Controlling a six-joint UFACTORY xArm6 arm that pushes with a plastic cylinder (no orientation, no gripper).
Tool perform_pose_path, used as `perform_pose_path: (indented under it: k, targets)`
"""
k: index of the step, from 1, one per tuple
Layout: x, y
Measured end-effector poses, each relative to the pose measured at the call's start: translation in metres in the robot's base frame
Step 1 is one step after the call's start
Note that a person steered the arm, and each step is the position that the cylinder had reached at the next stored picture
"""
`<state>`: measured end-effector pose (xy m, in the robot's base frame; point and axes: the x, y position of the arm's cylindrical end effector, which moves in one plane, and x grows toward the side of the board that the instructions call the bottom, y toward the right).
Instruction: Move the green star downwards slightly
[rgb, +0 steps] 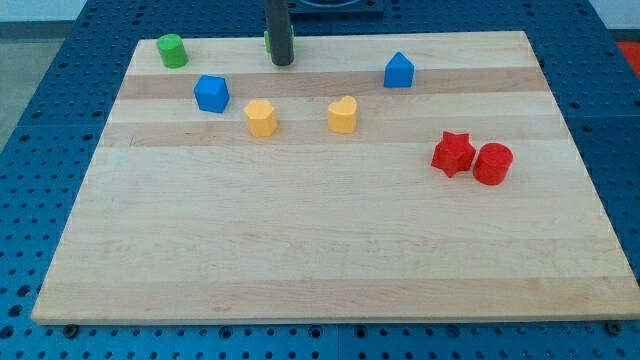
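My tip (283, 62) sits at the board's (300, 250) top edge, with the green star (267, 42) mostly hidden behind my rod — I have no claw to open or close. Toward 6 o'clock the wood lies open between the yellow hexagon (261, 117) and yellow heart (343, 114).

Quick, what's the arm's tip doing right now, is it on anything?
My tip: no fingers, holds nothing; it stands in front of a green block near the view's top, mostly hiding it; contact cannot be told.

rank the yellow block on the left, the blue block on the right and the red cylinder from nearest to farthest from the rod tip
Measured from my tip at the view's top:
1. Yellow block, just below the tip, slightly left.
2. Blue block, off to the view's right, at about the tip's level.
3. Red cylinder, far right and lower, beside the red star.
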<state>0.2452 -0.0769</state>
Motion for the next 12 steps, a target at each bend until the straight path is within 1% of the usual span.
perform_pose_path:
  k: [1, 2, 3, 6, 7, 8, 9, 10, 11, 12]
  targets:
    - [0.014, -0.007]
    - [0.021, -0.043]
    - [0.014, -0.064]
    - [-0.054, -0.064]
    - [-0.053, -0.044]
    - [-0.051, -0.009]
    - [-0.014, -0.002]
    - [0.007, -0.002]
    - [0.007, -0.003]
    - [-0.016, -0.012]
